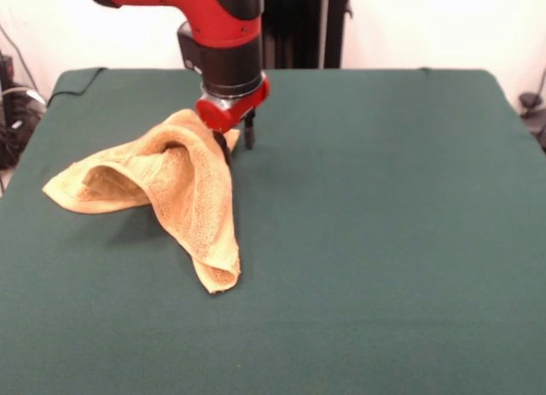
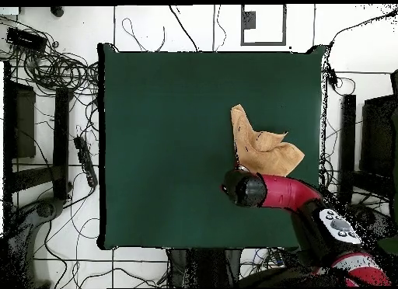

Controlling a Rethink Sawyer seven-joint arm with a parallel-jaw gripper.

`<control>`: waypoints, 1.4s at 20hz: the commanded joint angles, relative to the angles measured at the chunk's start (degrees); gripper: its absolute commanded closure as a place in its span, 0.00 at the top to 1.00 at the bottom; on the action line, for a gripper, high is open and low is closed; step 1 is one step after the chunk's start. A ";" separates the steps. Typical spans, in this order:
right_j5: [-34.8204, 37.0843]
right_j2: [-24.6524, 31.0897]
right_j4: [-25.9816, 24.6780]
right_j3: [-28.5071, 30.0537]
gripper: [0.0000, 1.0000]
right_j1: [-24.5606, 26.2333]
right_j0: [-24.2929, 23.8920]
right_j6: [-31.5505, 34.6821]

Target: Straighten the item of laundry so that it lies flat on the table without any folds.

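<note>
The orange-tan towel (image 1: 175, 186) is bunched and tented on the left half of the green table (image 1: 384, 241). Its highest fold rises to my gripper (image 1: 235, 142), which is open at the towel's upper edge. One corner hangs toward the front (image 1: 217, 280) and another stretches left (image 1: 64, 190). In the overhead view the towel (image 2: 263, 146) lies crumpled near the table's right side (image 2: 155, 146), just above the arm's wrist (image 2: 245, 189), which hides the fingertips.
Cables and stands (image 2: 47, 68) lie on the floor around the table. The red arm (image 2: 303, 200) comes in over the table's lower right corner in the overhead view. The robot's dark pedestal (image 1: 299, 24) stands behind the far edge.
</note>
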 commanded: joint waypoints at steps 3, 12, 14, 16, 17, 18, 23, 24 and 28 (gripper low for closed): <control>7.37 2.77 -0.29 -6.39 1.00 -1.45 0.74 4.22; 10.03 1.31 -0.91 -3.77 1.00 -7.61 1.82 5.07; 10.65 1.14 -0.98 -3.56 1.00 -8.38 1.81 5.02; 11.34 0.92 -1.05 -3.43 1.00 -9.21 1.78 5.01; 11.88 0.91 -0.99 -3.36 1.00 -9.75 1.66 4.81; 12.01 1.05 -1.02 -3.43 1.00 -9.79 1.49 4.67; 11.12 2.79 -1.58 -7.29 1.00 -3.31 0.10 3.39; 10.84 2.97 -1.62 -7.56 1.00 -2.66 -0.05 3.35; 9.84 4.04 -1.59 -9.19 1.00 0.73 -0.67 2.84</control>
